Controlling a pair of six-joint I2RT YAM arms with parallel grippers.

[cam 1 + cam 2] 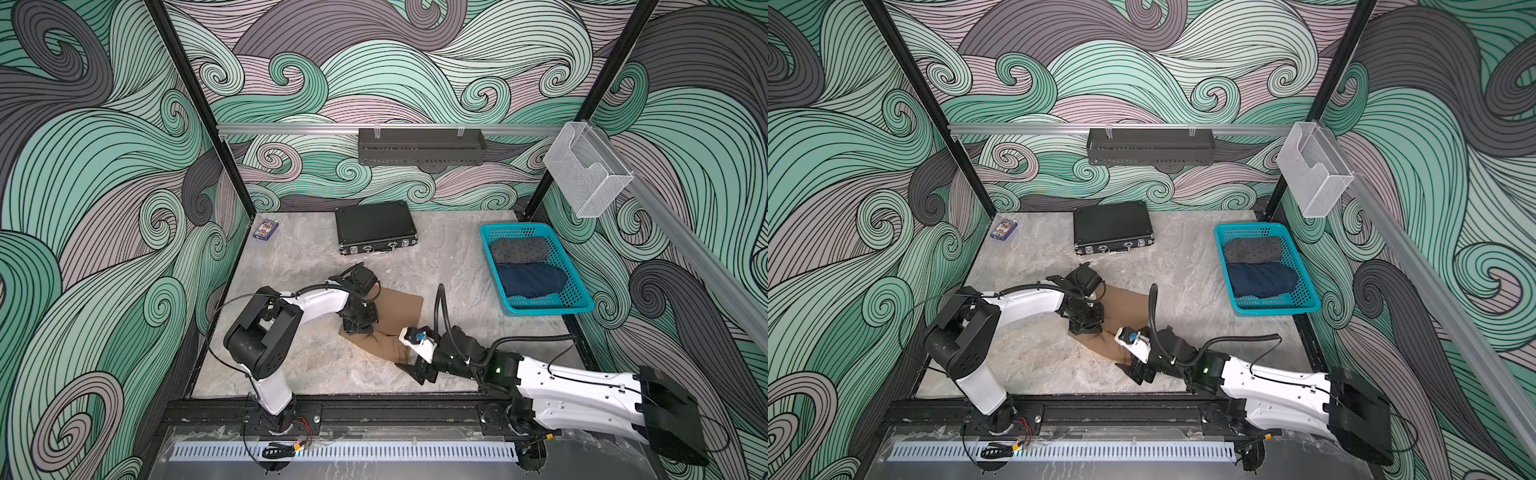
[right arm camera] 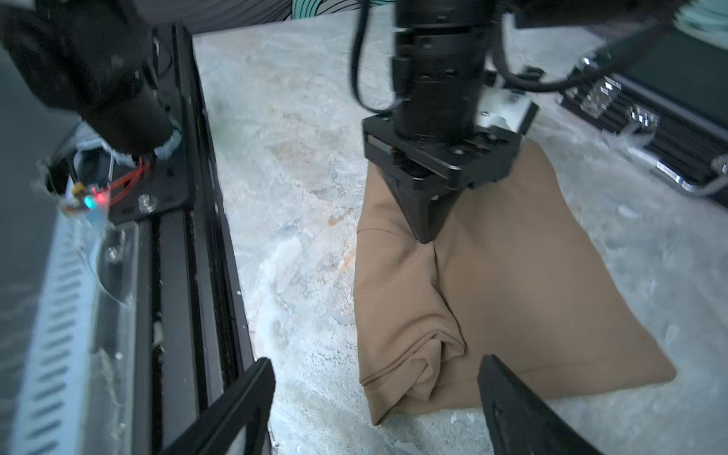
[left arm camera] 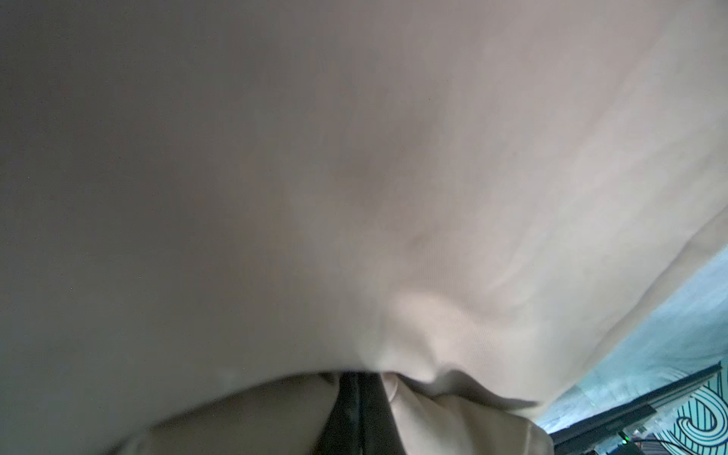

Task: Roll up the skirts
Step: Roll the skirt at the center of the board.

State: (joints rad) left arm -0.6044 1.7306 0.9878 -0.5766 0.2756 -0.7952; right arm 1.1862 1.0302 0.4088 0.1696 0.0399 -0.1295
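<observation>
The tan-brown skirt (image 1: 399, 309) (image 1: 1125, 303) lies partly folded on the marble table, mid-front. My left gripper (image 1: 357, 328) (image 1: 1084, 328) stands over it, shut, its tips pinching the cloth where a crease starts (image 2: 427, 236). In the left wrist view, tan fabric (image 3: 354, 157) fills the frame around the closed black fingers (image 3: 358, 413). My right gripper (image 1: 415, 371) (image 2: 378, 394) is open at the skirt's near corner and holds nothing. The rolled grey dotted skirt (image 1: 517, 250) and the rolled blue denim skirt (image 1: 530, 279) lie side by side in the teal basket (image 1: 544, 309).
A black hard case (image 1: 374, 226) lies at the back centre and a small printed box (image 1: 266, 229) at the back left corner. A black rack (image 1: 419, 145) and a clear bin (image 1: 586, 174) hang on the walls. The black rail (image 1: 374, 411) borders the front.
</observation>
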